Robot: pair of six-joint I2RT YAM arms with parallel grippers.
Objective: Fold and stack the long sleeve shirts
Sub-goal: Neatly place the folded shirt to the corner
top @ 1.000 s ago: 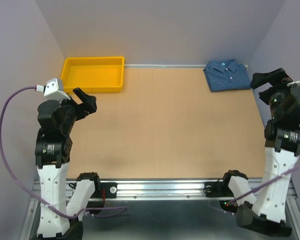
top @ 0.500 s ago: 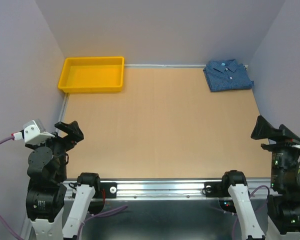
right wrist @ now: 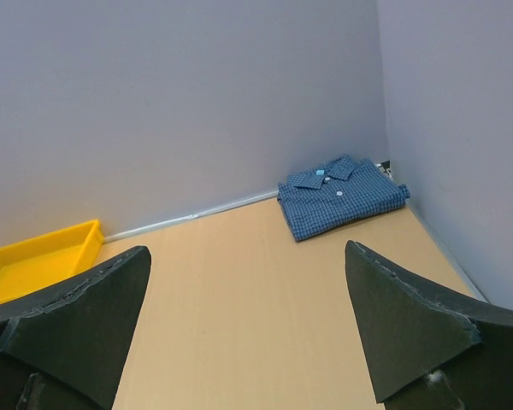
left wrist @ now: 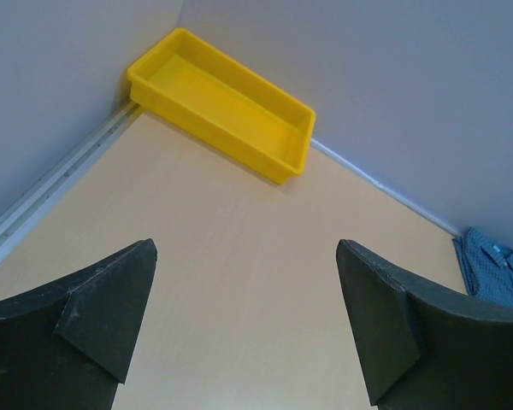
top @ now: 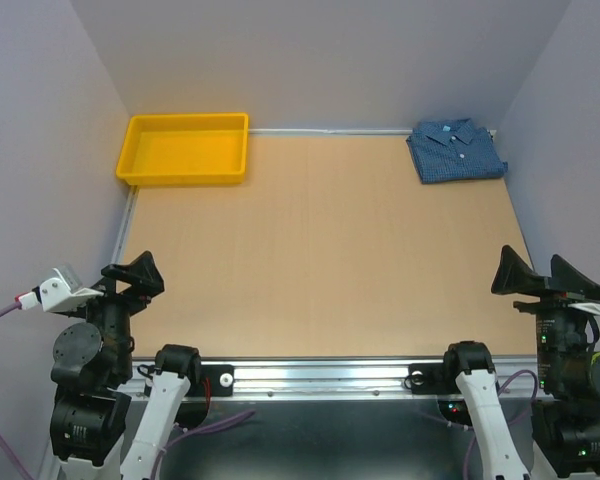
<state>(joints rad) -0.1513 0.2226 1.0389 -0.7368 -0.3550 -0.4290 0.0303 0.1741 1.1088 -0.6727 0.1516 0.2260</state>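
Now both claws are found released, with nothing between the jaws. The left claw (top: 130,275) is held high at the near left corner and the right claw (top: 535,275) at the near right corner, each spread wide and aimed across the tabletop (top: 320,260).

Change noted: a second ago both arms were reaching further out, the left beside the yellow tray (top: 185,178) and the right close to the shirt (top: 455,150). They have since been drawn back towards their bases. The shirt has not shifted in that time. It lies folded, collar up and buttons showing, in the far right corner against the walls, well apart from both claws. The withdrawal is judged to mark the fold and placement as complete, with the arms returning to rest.

Limits of view: only one shirt is seen, and whether another lies beneath it cannot be told. The sleeves are tucked out of sight. In the left wrist view the shirt is cut by the frame edge. The right arm is partly cropped in the top view.
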